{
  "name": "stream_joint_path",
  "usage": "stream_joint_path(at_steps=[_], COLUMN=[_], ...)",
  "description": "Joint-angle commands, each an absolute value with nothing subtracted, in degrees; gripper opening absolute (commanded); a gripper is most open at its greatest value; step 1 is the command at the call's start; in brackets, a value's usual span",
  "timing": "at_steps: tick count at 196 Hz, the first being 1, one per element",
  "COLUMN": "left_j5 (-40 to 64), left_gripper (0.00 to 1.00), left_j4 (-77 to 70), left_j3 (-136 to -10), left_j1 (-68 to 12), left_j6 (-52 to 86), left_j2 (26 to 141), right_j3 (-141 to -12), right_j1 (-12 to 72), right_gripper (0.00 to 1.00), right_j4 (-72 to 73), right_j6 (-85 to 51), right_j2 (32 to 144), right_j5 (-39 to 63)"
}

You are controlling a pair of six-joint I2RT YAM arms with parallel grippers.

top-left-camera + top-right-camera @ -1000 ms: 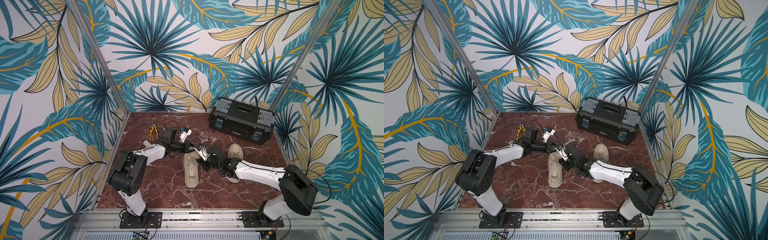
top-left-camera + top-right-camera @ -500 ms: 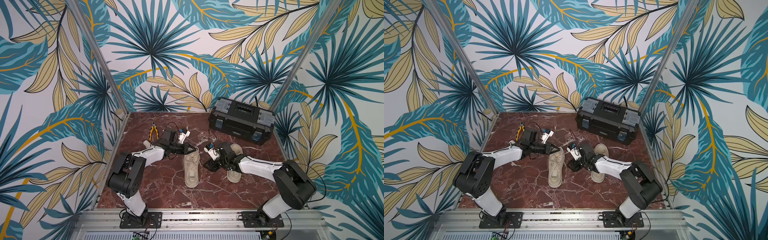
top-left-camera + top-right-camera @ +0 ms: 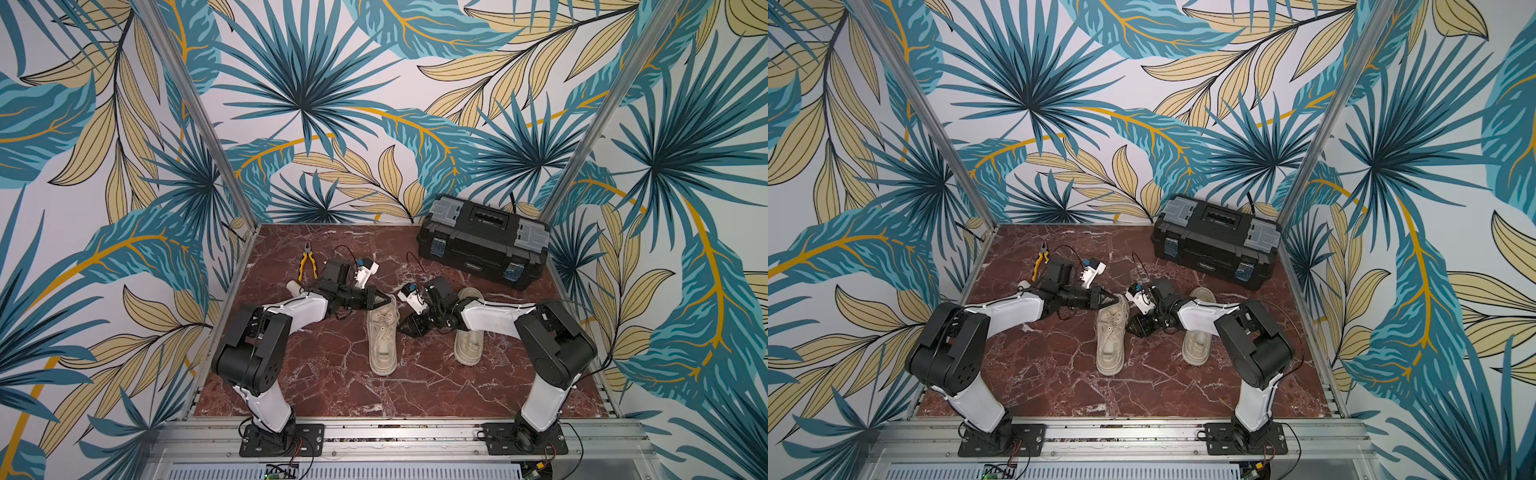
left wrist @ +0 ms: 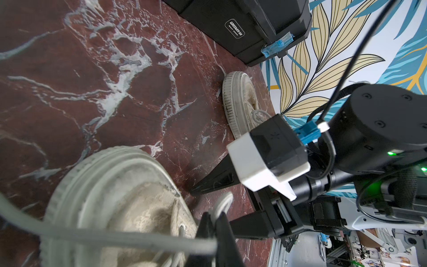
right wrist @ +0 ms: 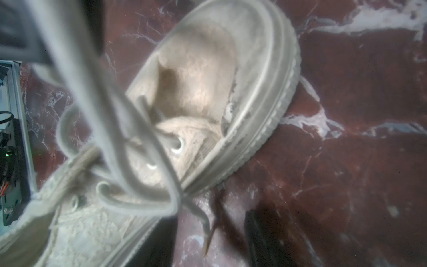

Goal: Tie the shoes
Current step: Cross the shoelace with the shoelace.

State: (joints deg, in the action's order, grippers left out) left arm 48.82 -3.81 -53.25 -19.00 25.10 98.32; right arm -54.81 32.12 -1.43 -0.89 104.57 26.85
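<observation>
The lace (image 4: 115, 235) is soft, limp cord. It is light, has no stiffness and is likely to slide out of a slack pinch, so I judge it is best taken close to the eyelets (image 5: 176, 148) rather than at its free end. The 2 shoes (image 3: 1111, 336) look light, though their ridged soles should hold on the marble tabletop (image 3: 332, 395). Both are worn cream low-tops with thick pale soles.

In both top views they lie just below frame centre. The centre shoe (image 3: 381, 345) is between the arms, and the other shoe (image 3: 467, 349) is to its right, partly under the right arm (image 3: 494, 320).

The left gripper (image 4: 215, 222) is pinched closed on the lace at the centre shoe's upper end. The right gripper (image 3: 404, 329) has its jaws apart just beside that shoe's right edge, clamping nothing I can make out.
</observation>
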Motion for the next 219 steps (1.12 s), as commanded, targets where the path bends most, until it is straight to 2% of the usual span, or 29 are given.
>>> stream_joint_path(at_steps=[1, 18, 44, 53, 72, 112, 151, 197, 219], left_j5=[48.72, 48.64, 47.79, 47.26, 46.18, 43.32, 40.13, 27.01, 21.12], left_gripper=[0.02, 0.03, 0.04, 0.05, 0.11, 0.36, 0.53, 0.75, 0.78], left_j4=[-6.04, -6.35, -6.81, -6.84, -7.27, -15.01, -19.96, -4.63, 5.39], left_j3=[-51.28, -51.02, -49.99, -49.37, -47.63, -39.88, -31.86, -28.65, -31.77], left_j1=[-18.52, -18.48, -18.49, -18.43, -18.46, -18.44, -18.43, -17.77, -16.73], left_j6=[25.31, 25.64, 26.01, 26.08, 26.33, 30.22, 34.07, 35.1, 36.54], left_j2=[96.62, 96.41, 95.18, 94.37, 92.27, 86.74, 81.25, 70.24, 68.36], right_j3=[-56.05, -56.19, -53.26, -52.31, -50.41, -49.44, -49.43, -49.14, -49.48], right_j1=[32.18, 32.24, 32.1, 32.17, 32.16, 32.51, 33.7, 34.01, 34.11], right_gripper=[0.44, 0.34, 0.06, 0.0, 0.0, 0.0, 0.0, 0.0, 0.0], right_j4=[-2.55, -2.55, -1.34, -1.81, -3.61, -10.15, -15.6, -17.31, -16.8], right_j6=[0.0, -0.46, -1.72, -2.08, -3.44, -6.16, -5.97, -6.43, -6.9], right_j2=[106.89, 107.32, 102.9, 100.56, 96.33, 93.43, 92.4, 91.8, 92.02], right_j5=[29.94, 30.75, 28.2, 26.97, 24.45, 24.07, 24.26, 21.4, 20.96])
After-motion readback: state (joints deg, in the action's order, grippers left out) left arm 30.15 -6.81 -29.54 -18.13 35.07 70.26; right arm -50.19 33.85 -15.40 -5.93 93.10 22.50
